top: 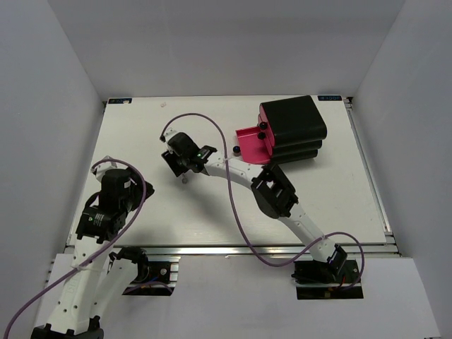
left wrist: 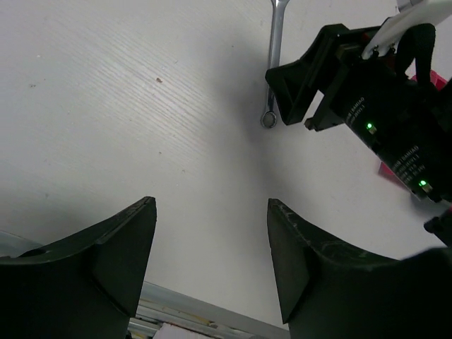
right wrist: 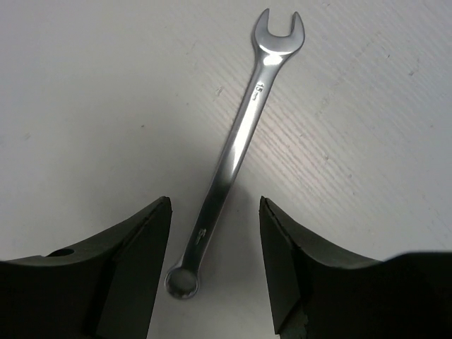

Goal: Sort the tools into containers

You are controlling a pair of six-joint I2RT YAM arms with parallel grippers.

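A slim silver wrench [right wrist: 236, 148] lies flat on the white table, its ring end between the fingers of my open right gripper [right wrist: 215, 212] and its open end pointing away. The fingers do not touch it. From the left wrist view the wrench [left wrist: 274, 56] shows beside the right gripper's black body [left wrist: 367, 106]. In the top view only its ring end [top: 185, 179] peeks out under the right gripper [top: 178, 164]. My left gripper [left wrist: 212, 212] hangs open and empty over bare table at the left [top: 126, 185]. The black cabinet [top: 293, 131] stands at the back right with one pink drawer [top: 253, 141] pulled out.
A black knob sits on the front of the open drawer. The right arm [top: 275, 191] stretches diagonally across the table's middle, trailing a purple cable [top: 236, 226]. White walls enclose the table on three sides.
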